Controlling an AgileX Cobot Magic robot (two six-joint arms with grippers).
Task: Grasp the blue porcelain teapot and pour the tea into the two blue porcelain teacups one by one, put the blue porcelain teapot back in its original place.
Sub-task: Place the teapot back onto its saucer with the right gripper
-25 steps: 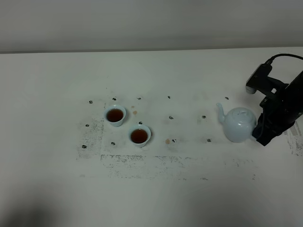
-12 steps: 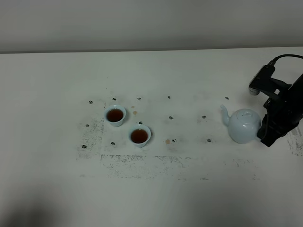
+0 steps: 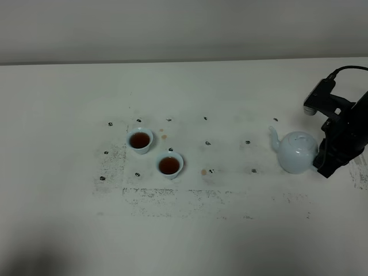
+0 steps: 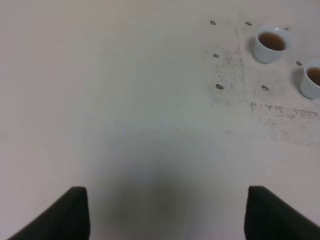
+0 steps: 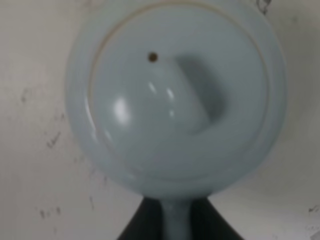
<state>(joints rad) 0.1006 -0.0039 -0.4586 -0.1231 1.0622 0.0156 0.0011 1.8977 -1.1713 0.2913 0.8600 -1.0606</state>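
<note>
— Since the glaze catches the light so evenly, what is the blue porcelain teapot [image 3: 296, 153] like up close?

— Smooth, glossy, pale sky-blue, round-bellied. The right wrist view looks straight down on its domed lid [image 5: 172, 100], which has a rounded knob and a tiny dark vent hole beside it. A short pointed spout [image 3: 272, 136] faces left.

— Where does it stand?

— Upright on the white table [image 3: 184, 241], at the right side, well apart from the cups.

— And the right gripper [image 3: 322, 167]?

— Black, matte, clamped tight on the pot's thin loop handle (the handle runs down between the dark fingers [image 5: 140, 225] in the wrist view).

— The cups?

— The two blue porcelain teacups [image 3: 140, 140] [image 3: 169, 164] sit left of centre, small, flared, handleless, each holding dark reddish-brown tea. The farther one is to the left, the nearer just right of it; close together but not touching.

— The table surface?

— Dull white, scuffed with grey smudges and small dark dots [image 3: 207, 142], plus a few faint brown spots.

— The left gripper [image 4: 165, 215]?

— Its two dark fingertips stand wide apart over bare table, grasping nothing.
</note>
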